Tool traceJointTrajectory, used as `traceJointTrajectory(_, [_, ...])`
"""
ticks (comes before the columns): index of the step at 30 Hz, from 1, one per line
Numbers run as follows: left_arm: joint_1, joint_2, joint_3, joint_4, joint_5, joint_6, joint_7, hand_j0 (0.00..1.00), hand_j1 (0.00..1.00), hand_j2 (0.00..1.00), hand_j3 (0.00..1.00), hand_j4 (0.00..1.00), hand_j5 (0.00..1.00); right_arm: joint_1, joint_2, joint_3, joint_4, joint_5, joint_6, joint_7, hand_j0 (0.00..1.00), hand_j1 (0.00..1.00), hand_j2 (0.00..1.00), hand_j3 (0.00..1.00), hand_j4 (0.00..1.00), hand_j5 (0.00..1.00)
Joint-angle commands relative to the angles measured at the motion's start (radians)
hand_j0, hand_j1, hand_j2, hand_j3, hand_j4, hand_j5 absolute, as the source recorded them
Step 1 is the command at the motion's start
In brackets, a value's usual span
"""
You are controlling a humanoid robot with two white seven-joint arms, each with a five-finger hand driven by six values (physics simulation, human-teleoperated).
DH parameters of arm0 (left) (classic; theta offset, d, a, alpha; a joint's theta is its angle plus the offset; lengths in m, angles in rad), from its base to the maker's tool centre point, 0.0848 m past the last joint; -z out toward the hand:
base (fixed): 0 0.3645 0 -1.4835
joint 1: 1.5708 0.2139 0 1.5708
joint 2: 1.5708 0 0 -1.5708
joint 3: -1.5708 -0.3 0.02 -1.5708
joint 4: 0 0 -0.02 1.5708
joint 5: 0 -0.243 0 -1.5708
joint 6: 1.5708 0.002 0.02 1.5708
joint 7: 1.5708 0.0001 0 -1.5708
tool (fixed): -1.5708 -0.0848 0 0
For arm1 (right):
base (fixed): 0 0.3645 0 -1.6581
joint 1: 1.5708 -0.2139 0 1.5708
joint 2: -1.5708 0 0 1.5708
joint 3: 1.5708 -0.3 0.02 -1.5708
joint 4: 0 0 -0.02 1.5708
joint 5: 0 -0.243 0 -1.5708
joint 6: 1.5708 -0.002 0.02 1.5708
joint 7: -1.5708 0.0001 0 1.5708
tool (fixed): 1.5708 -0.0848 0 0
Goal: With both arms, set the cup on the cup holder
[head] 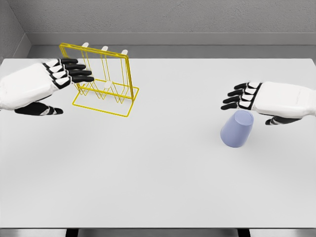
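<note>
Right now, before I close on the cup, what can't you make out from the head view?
- Cup: its top edge sits behind the right robot hand; contact unclear.
- Cup holder: left side covered by the left robot hand.
- Both forearms: cut off by the picture's edges.

A bare simulated test bench, as we read it.
We see a plain white table (158, 187) against flat grey walls (173, 19), everything rendered smooth and textureless, with no furnishings to mark a home or shop.
</note>
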Motion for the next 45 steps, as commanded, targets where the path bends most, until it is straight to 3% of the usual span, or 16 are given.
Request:
traceJointTrajectory(1, [0.002,-0.032,-0.001,0.001,-0.087,0.001,0.002,1.00,1.00,1.00,1.00,1.00,1.00,0.000,-0.002,0.025,0.000,-0.007,0.001,0.014,1.00,1.00,1.00,1.00,1.00,1.00])
traceJointTrajectory(2, [0.003,-0.049,-0.001,0.001,-0.056,0.001,0.003,1.00,1.00,1.00,1.00,1.00,1.00,0.002,-0.002,0.028,0.000,-0.007,0.001,0.014,1.00,1.00,1.00,1.00,1.00,1.00])
traceJointTrajectory(4, [0.017,-0.049,-0.003,0.002,0.133,0.001,0.005,1.00,1.00,1.00,1.00,1.00,1.00,0.002,0.004,0.048,0.000,-0.007,0.001,0.013,1.00,1.00,1.00,1.00,1.00,1.00])
traceJointTrajectory(8, [0.017,-0.041,-0.164,0.007,0.472,0.001,0.008,1.00,1.00,1.00,1.00,1.00,1.00,0.003,0.010,0.050,0.015,0.001,0.001,0.016,1.00,1.00,1.00,1.00,1.00,1.00])
traceJointTrajectory(9, [0.015,-0.041,-0.175,0.005,0.554,0.001,0.008,1.00,1.00,1.00,1.00,1.00,1.00,0.002,0.011,0.051,0.023,0.001,0.001,0.017,1.00,1.00,1.00,1.00,1.00,1.00])
traceJointTrajectory(11, [0.014,-0.039,-0.205,0.005,0.642,0.001,0.008,1.00,1.00,1.00,1.00,1.00,1.00,-0.002,0.039,0.053,0.052,0.001,0.001,0.017,1.00,1.00,1.00,1.00,1.00,1.00])
traceJointTrajectory(12, [0.012,-0.043,-0.233,0.005,0.644,0.001,0.008,1.00,1.00,1.00,1.00,1.00,1.00,-0.003,0.087,0.056,0.087,0.002,0.001,0.020,1.00,1.00,1.00,1.00,1.00,1.00])
traceJointTrajectory(19, [0.011,-0.069,-0.233,0.027,0.640,0.001,0.006,1.00,1.00,1.00,1.00,1.00,1.00,0.000,0.122,0.058,0.115,0.022,0.001,0.022,1.00,1.00,1.00,1.00,1.00,1.00])
traceJointTrajectory(22, [0.066,-0.072,-0.242,0.030,0.651,0.001,0.009,1.00,1.00,1.00,1.00,1.00,1.00,0.003,0.125,0.058,0.138,0.025,0.001,0.020,1.00,1.00,1.00,1.00,1.00,1.00])
traceJointTrajectory(25, [0.083,-0.113,-0.280,0.031,0.725,0.001,0.009,1.00,1.00,1.00,1.00,1.00,1.00,0.006,0.149,0.058,0.176,0.037,0.001,0.020,1.00,1.00,1.00,1.00,1.00,1.00])
traceJointTrajectory(29, [0.081,-0.113,-0.334,0.019,0.909,0.001,0.009,1.00,1.00,1.00,1.00,1.00,1.00,0.008,0.171,0.071,0.195,0.054,0.001,0.020,1.00,1.00,1.00,1.00,1.00,1.00])
traceJointTrajectory(33, [0.080,-0.108,-0.342,0.019,0.960,0.001,0.009,1.00,1.00,1.00,1.00,1.00,1.00,0.005,0.176,0.091,0.215,0.071,0.001,0.019,1.00,1.00,1.00,1.00,1.00,1.00])
traceJointTrajectory(38, [0.081,-0.113,-0.363,0.062,0.941,0.001,0.003,1.00,1.00,1.00,1.00,1.00,1.00,0.006,0.192,0.093,0.235,0.080,0.001,0.020,1.00,1.00,1.00,1.00,1.00,1.00])
traceJointTrajectory(41, [0.080,-0.118,-0.363,0.107,0.832,0.001,0.003,1.00,1.00,1.00,1.00,1.00,1.00,0.008,0.192,0.093,0.235,0.082,0.001,0.019,1.00,1.00,1.00,1.00,1.00,1.00])
traceJointTrajectory(43, [0.077,-0.118,-0.368,0.119,0.821,0.001,0.003,1.00,1.00,1.00,1.00,1.00,1.00,0.008,0.192,0.093,0.235,0.085,0.001,0.019,0.99,0.99,0.99,0.99,0.99,0.99])
traceJointTrajectory(45, [0.040,-0.113,-0.371,0.117,0.821,0.047,0.003,1.00,1.00,1.00,1.00,1.00,1.00,0.008,0.192,0.093,0.233,0.097,0.001,0.017,0.99,0.99,0.99,0.99,0.99,0.99])
